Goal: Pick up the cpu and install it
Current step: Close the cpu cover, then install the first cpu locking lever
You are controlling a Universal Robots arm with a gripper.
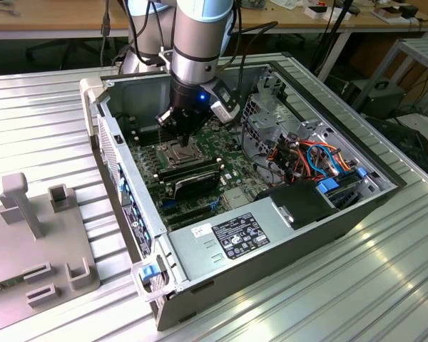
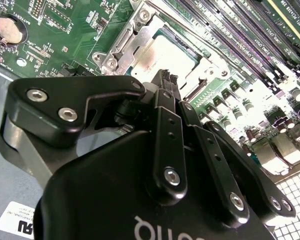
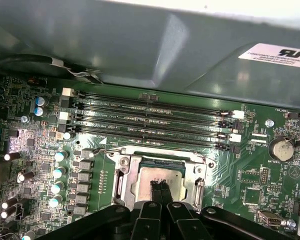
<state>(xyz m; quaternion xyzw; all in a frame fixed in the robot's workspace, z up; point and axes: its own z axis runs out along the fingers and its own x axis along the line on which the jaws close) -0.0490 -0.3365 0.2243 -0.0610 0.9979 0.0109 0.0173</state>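
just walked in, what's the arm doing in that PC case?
The arm's gripper is down inside the open case, right over the motherboard's socket. The cpu lies flat inside the socket's metal frame. In both wrist views the fingers are closed together with their tips at the cpu's top face. Whether they actually touch it can't be told.

Ribbed metal tabletop (image 1: pixel 342 285), wooden desk (image 1: pixel 57 18) behind (dark cables (image 1: pixel 335 32) off its edge), grey rack (image 1: pixel 421 50) alongside.

A ribbed metal table (image 1: pixel 357 299) carries an open computer case (image 1: pixel 214 286) and a grey fixture plate (image 1: pixel 28 246).
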